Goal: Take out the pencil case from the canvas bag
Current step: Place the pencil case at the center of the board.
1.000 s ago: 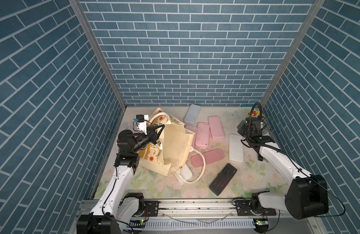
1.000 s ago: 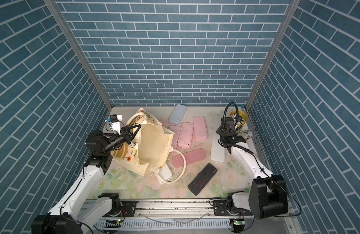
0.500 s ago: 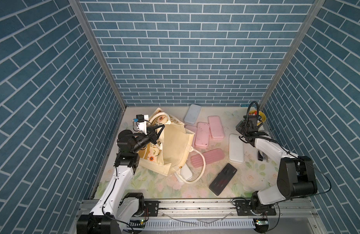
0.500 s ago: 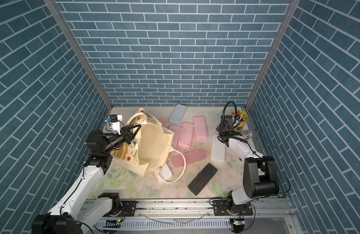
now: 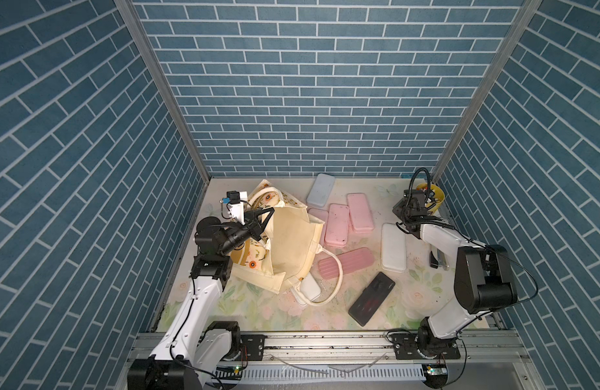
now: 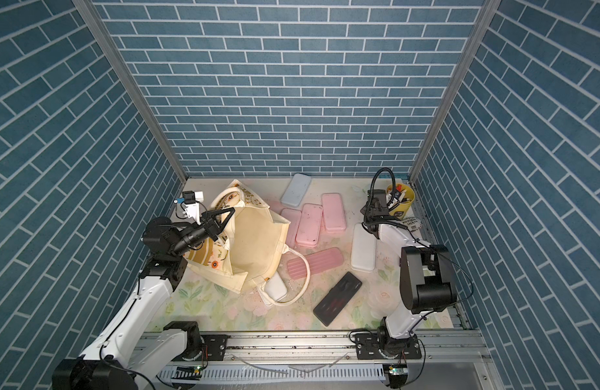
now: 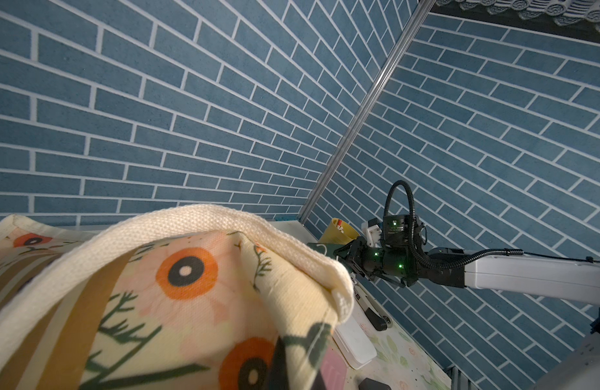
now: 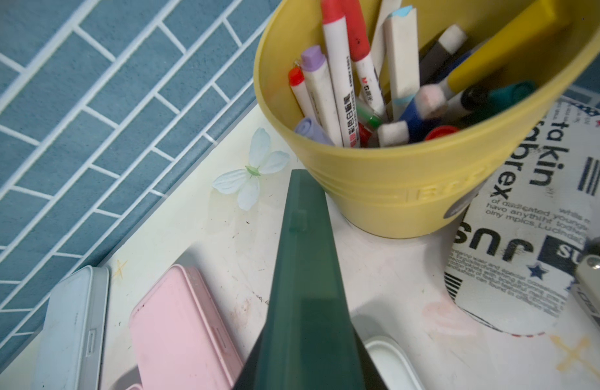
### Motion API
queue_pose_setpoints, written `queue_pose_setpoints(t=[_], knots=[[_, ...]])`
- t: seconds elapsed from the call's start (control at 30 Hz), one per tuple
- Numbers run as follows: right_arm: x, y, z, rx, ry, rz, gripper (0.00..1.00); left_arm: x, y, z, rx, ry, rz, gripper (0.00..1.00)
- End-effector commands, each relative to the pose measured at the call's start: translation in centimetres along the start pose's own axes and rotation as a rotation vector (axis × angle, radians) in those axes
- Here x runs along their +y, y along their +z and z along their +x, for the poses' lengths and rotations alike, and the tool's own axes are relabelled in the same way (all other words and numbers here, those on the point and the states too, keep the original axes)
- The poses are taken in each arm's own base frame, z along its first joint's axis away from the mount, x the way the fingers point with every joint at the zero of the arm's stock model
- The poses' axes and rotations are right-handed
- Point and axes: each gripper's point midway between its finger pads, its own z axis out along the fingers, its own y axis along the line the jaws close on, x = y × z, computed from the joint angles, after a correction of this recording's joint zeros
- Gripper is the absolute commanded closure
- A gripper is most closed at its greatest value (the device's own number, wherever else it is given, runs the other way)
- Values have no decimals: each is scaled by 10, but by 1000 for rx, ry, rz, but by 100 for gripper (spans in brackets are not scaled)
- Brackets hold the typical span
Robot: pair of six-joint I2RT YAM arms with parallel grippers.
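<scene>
Plainly, the right gripper (image 5: 405, 213) had its fingers closed on a green pencil case (image 8: 305, 270). It gripped one end, so the free end stuck out toward the far wall, with its tip just beside the base of the yellow pen pot (image 8: 393, 189) in the far right corner. Whether that tip touched the table (image 5: 258, 304) could not be told.

The left gripper (image 5: 265, 216) was clenched on the rim of the canvas bag (image 5: 292, 243). It held that edge up at the left side of the table while the rest of the cloth slumped below it.

So the case looked already clear of the bag and well apart from it, and the step in hand was probably setting it down. To do that well, the right arm should first swing the free end away from the pot, since a nudge could tip the pens. It should then lower the case flat onto the bare patch between the pot and the nearest pink case (image 8: 184, 324). The fingers should part only once the case lay supported along its length. The left grip could let the bag go afterwards.
</scene>
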Motion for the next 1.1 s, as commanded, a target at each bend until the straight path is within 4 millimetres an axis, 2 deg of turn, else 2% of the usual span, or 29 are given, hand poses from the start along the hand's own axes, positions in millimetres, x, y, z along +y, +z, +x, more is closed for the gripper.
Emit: queue_pose_setpoints(t=[0.0, 0.3, 0.63, 0.77, 1.07], knots=[[-1, 8, -12, -30, 55, 22, 100, -8, -3, -10, -40, 50, 24, 100], [12, 16, 4, 42, 113, -49, 100, -7, -5, -11, -44, 50, 21, 100], [25, 14, 27, 65, 180, -95, 100, -10, -7, -10, -44, 53, 25, 100], [23, 23, 38, 79, 207, -88, 100, -9, -7, -10, -43, 52, 25, 100], [18, 38, 49, 90, 252, -67, 93, -8, -5, -9, -37, 48, 24, 100]])
